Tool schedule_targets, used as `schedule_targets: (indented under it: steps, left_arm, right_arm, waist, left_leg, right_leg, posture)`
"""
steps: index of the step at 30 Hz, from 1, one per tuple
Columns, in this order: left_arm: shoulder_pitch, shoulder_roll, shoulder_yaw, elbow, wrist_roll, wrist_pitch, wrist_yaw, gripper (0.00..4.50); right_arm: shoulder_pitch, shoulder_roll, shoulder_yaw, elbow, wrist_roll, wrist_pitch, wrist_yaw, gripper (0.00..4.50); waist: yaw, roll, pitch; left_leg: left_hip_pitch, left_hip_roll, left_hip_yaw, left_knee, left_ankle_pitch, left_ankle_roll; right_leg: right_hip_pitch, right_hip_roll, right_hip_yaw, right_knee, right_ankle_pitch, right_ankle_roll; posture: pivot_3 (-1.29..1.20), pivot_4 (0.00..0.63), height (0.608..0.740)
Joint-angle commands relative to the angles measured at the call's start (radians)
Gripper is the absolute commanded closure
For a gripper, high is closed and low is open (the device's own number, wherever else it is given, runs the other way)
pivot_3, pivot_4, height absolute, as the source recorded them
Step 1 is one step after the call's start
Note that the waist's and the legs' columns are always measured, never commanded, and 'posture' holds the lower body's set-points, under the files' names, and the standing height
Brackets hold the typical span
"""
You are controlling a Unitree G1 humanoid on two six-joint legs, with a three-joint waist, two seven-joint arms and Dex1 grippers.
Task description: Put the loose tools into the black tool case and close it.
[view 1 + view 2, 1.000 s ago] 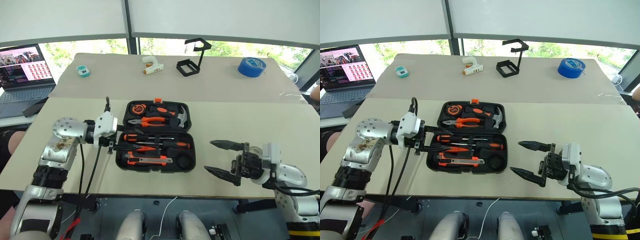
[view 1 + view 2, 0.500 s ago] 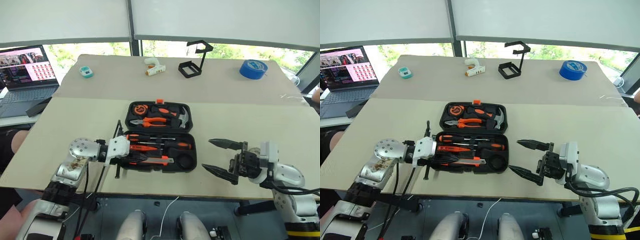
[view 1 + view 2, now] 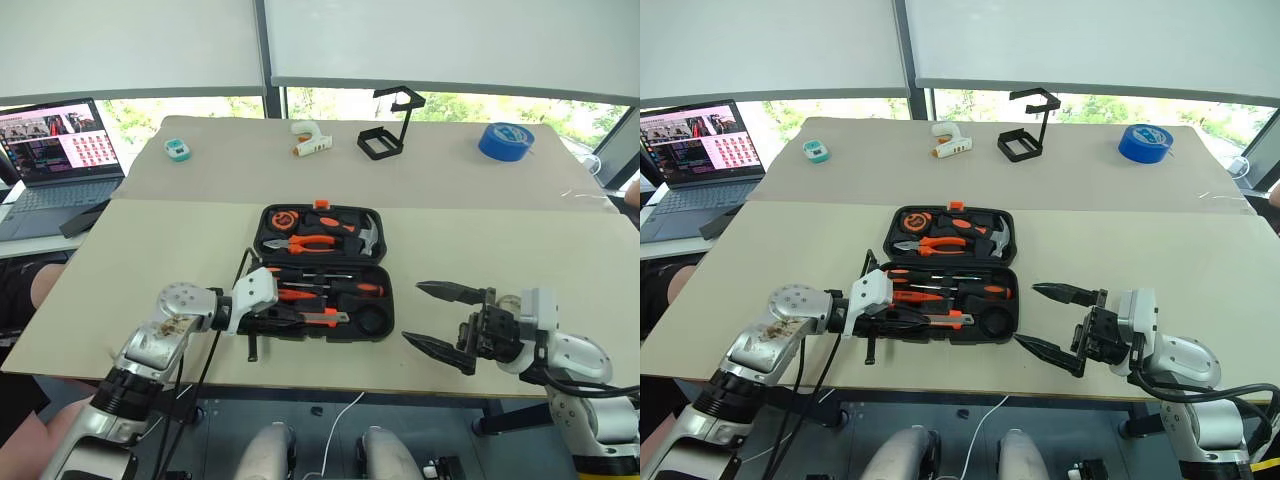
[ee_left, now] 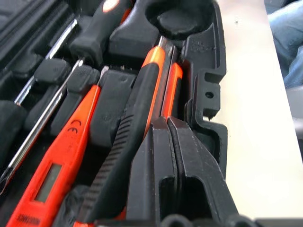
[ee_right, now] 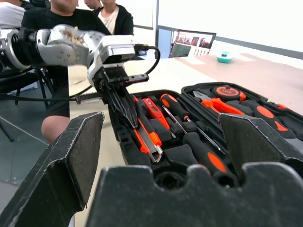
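The black tool case (image 3: 389, 315) lies open at the table's near middle. Its near half holds two orange-and-black screwdrivers (image 3: 355, 289), a slim orange tester screwdriver (image 4: 61, 161), an orange-black utility knife (image 4: 142, 94) and an empty round recess. My left gripper (image 4: 166, 124) is shut with nothing between its fingers. Its tips rest on the knife at the case's near left corner. My right gripper (image 3: 412, 313) hangs open just right of the case, holding nothing.
The case lid (image 3: 262, 225) holds pliers, a hammer and a tape measure. Along the far side stand a big blue tape roll (image 3: 505, 139), a black wire stand (image 3: 385, 125) and a white-orange gun tool (image 3: 307, 139). A laptop (image 3: 55, 150) sits far left. People (image 5: 71, 14) sit beyond the table's left.
My left gripper has shut and dropped down and to the right, onto the knife at the case's near left. The right gripper has stayed put. The camera shifted a little.
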State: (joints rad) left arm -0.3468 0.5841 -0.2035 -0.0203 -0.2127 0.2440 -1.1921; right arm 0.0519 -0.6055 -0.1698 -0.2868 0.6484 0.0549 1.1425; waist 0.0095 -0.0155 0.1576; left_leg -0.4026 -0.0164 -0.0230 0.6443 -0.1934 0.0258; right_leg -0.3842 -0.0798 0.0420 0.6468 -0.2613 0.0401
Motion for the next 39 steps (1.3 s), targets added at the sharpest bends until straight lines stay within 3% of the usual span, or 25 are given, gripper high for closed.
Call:
schedule_targets:
  steps: [1, 6, 9, 20, 30, 37, 39]
  left_arm:
    - [-0.010, -0.028, 0.045, 0.016, -0.055, -0.120, -0.022, 4.44]
    - [-0.043, -0.038, 0.075, 0.027, -0.101, -0.156, -0.038, 4.44]
    - [-0.067, -0.028, 0.049, 0.079, -0.023, -0.183, 0.000, 4.44]
    - [-0.056, -0.021, -0.038, 0.152, 0.060, -0.246, -0.033, 4.44]
    - [-0.035, -0.006, -0.153, 0.238, 0.185, -0.179, -0.002, 4.44]
    - [-0.007, -0.038, -0.113, 0.264, 0.150, -0.279, 0.031, 4.44]
    - [-0.006, -0.054, -0.061, 0.254, 0.085, -0.309, 0.029, 4.44]
  right_arm:
    - [-0.014, -0.004, -0.018, -0.027, 0.017, 0.006, -0.007, 0.00]
    - [-0.020, -0.002, -0.014, -0.024, 0.016, 0.007, -0.011, 0.00]
    - [-0.021, 0.000, -0.010, -0.023, 0.013, 0.006, -0.013, 0.00]
    - [-0.021, 0.004, -0.006, -0.023, 0.008, 0.001, -0.020, 0.00]
    - [-0.029, 0.011, -0.002, -0.013, 0.003, -0.005, -0.021, 0.00]
    - [-0.030, 0.018, -0.004, -0.012, -0.003, -0.008, -0.025, 0.00]
    - [-0.026, 0.016, -0.011, -0.011, -0.003, -0.008, -0.025, 0.00]
  waist:
    - [0.003, 0.000, 0.000]
    - [0.001, -0.002, 0.001]
    - [0.001, -0.002, 0.001]
    - [-0.001, -0.003, 0.002]
    - [0.001, -0.003, 0.001]
    - [0.004, 0.001, -0.009]
    - [0.002, 0.000, -0.010]
  left_leg:
    - [-0.003, 0.000, 0.000, 0.000, 0.000, 0.000]
    - [-0.005, 0.000, 0.000, 0.000, 0.000, 0.000]
    - [-0.005, -0.001, 0.000, 0.000, 0.000, 0.000]
    - [-0.005, -0.001, 0.000, 0.000, 0.000, 0.000]
    - [-0.002, -0.001, 0.000, 0.000, 0.000, 0.000]
    - [-0.001, -0.001, 0.000, 0.000, 0.000, 0.001]
    - [-0.001, -0.001, 0.000, 0.000, 0.000, 0.001]
  right_leg:
    - [-0.003, 0.000, 0.000, 0.000, 0.000, 0.000]
    - [-0.005, 0.000, -0.001, 0.000, 0.000, 0.000]
    - [-0.005, 0.000, -0.001, 0.000, 0.000, 0.000]
    - [-0.004, 0.000, -0.001, 0.000, 0.000, 0.000]
    - [-0.002, 0.000, -0.001, -0.001, 0.000, 0.000]
    - [0.000, -0.001, -0.001, -0.001, 0.000, 0.001]
    - [0.000, -0.001, -0.001, -0.001, 0.000, 0.001]
  posture:
    - [0.00, 0.150, 0.740]
    - [0.00, 0.150, 0.740]
    - [0.00, 0.150, 0.740]
    - [0.00, 0.150, 0.740]
    - [0.00, 0.150, 0.740]
    - [0.00, 0.150, 0.740]
    - [0.00, 0.150, 0.740]
